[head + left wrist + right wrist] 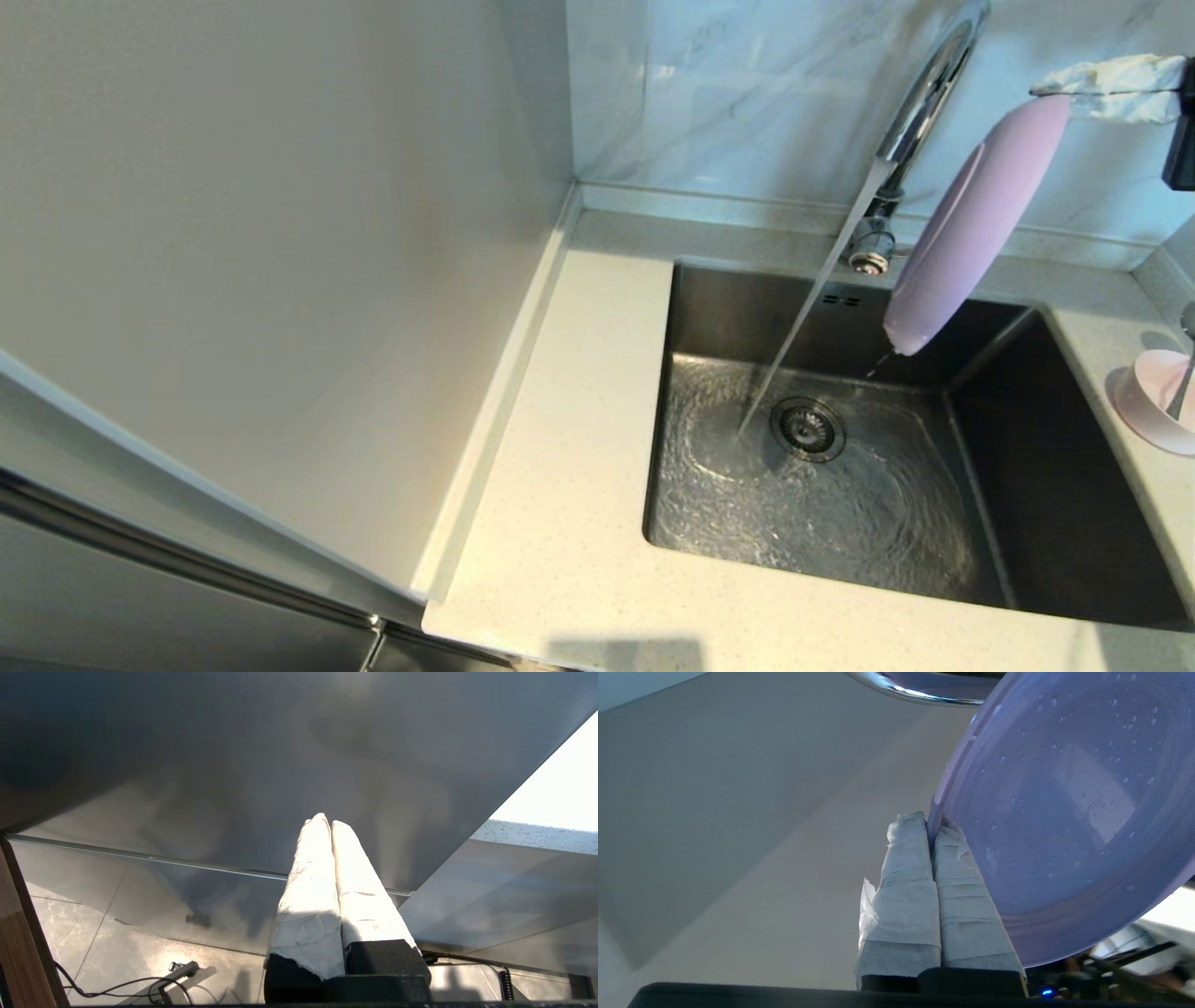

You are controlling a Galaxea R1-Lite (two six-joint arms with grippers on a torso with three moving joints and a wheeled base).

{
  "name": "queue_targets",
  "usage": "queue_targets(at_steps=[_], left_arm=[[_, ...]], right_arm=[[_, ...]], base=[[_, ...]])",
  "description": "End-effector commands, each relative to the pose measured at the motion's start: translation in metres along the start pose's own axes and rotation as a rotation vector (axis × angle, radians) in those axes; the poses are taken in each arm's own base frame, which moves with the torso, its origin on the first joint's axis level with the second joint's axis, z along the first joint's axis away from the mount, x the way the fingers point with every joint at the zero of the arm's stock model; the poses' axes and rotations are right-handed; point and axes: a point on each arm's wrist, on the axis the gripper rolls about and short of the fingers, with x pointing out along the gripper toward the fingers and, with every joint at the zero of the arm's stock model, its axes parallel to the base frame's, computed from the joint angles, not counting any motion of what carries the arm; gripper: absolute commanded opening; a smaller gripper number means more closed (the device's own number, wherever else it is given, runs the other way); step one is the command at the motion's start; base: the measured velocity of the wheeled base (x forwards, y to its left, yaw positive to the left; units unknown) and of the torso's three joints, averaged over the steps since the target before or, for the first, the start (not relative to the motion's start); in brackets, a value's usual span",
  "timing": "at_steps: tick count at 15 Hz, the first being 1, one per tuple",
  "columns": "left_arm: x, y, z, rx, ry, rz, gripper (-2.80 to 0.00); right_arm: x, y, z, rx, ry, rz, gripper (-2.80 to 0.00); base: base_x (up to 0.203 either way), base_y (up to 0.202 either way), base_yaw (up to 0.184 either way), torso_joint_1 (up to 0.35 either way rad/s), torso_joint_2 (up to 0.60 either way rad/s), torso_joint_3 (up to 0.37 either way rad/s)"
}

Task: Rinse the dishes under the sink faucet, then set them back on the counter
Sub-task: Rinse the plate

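No legible text, seemingly, anywhere.

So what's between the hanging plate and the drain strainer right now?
In the head view, nothing solid: only drips fall from the lilac plate, held by the right gripper, toward the strainer. The water stream runs beside it.

Uneven, harsh lighting is observed. Glare is seen on the faucet point(920, 93); the left wrist view is overexposed at the upper right.

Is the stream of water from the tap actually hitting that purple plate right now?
Apart. In the head view the water stream falls past the lilac round plate, with dark sink wall showing between them.
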Motion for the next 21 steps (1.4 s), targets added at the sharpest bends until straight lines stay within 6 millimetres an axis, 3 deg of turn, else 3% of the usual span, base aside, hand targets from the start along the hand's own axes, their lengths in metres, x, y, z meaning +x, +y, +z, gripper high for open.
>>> queue_targets(at_steps=[1, 7, 11, 21], left_arm=[[0.0, 0.0, 0.0, 0.0, 0.0, 0.0, -2.8], [0.0, 0.0, 0.0, 0.0, 0.0, 0.0, -2.8], [0.0, 0.0, 0.0, 0.0, 0.0, 0.0, -2.8], [0.0, 0.0, 0.0, 0.0, 0.0, 0.0, -2.8]], right_arm=[[0.012, -0.008, 0.016, 0.063, 0.034, 0.019, -2.8], [0.037, -0.045, 0.052, 0.151, 0.045, -0.004, -2.8], [0.05, -0.052, 0.074, 0.238, 0.046, 0.051, -2.8], [0.058, -0.07, 0.082, 0.271, 0.063, 0.056, -2.8]], base=[[0.0, 0.0, 0.0, 0.0, 0.0, 0.0], [0.0, 0.0, 0.0, 0.0, 0.0, 0.0], [0.0, 0.0, 0.0, 0.0, 0.0, 0.0], [0.0, 0.0, 0.0, 0.0, 0.0, 0.0]])
